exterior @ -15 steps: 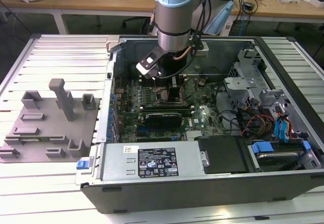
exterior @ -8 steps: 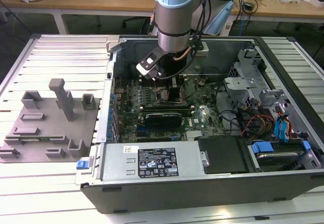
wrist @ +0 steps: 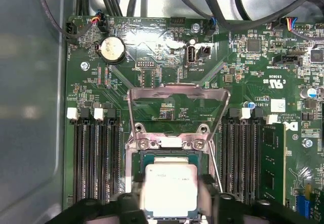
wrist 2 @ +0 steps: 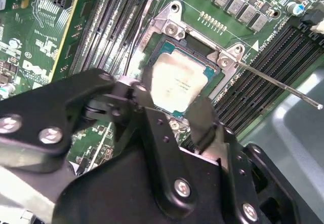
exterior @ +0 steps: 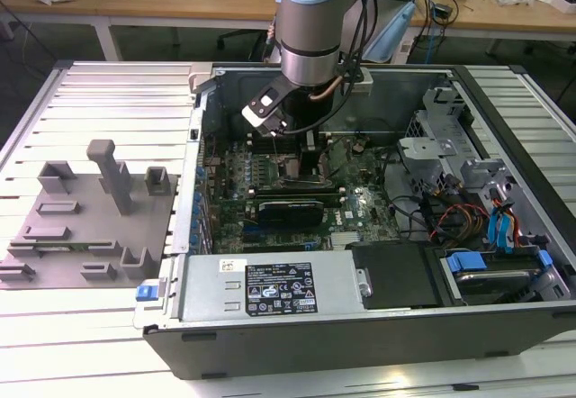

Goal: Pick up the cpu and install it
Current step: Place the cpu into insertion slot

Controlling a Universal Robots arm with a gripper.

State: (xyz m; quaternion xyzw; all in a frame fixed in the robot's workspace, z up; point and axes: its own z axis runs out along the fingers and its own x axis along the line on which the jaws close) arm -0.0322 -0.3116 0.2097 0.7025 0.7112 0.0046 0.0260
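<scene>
- The cpu (wrist: pixel 169 183) lies flat, metal top up, within the open socket (wrist: pixel 135 169) on the board (wrist: pixel 152 46). I cannot tell whether it is fully seated or just above the contacts.
- The end effector (wrist: pixel 170 197) is not yet grasping it: in both wrist views one finger (wrist 2: pixel 146 84) is beside one edge of the cpu (wrist 2: pixel 177 77) and the other beside the opposite edge. This leaves the top and the two remaining edges free.
- Resting in the socket probably keeps it level.
- The cpu is square, so it has no real long axis. Its edges run parallel to the socket's sides, and the two edges beside the fingers run the same way as the memory slots (wrist: pixel 96 158) on either side.
- The load plate (wrist: pixel 177 102) stands swung open on its hinge, clear of the cpu, and the thin lever (wrist 2: pixel 273 79) is swung out over the slots. Both look released so the socket can take the chip.
- In the exterior view the arm (exterior: pixel 310 29) reaches straight down into the open case (exterior: pixel 360 344), over the board's middle.
- The case lies on its side on the slatted surface (exterior: pixel 90 92). The grey fixture blocks (exterior: pixel 90 227) sit well apart from it, toward the exterior view's left.
</scene>
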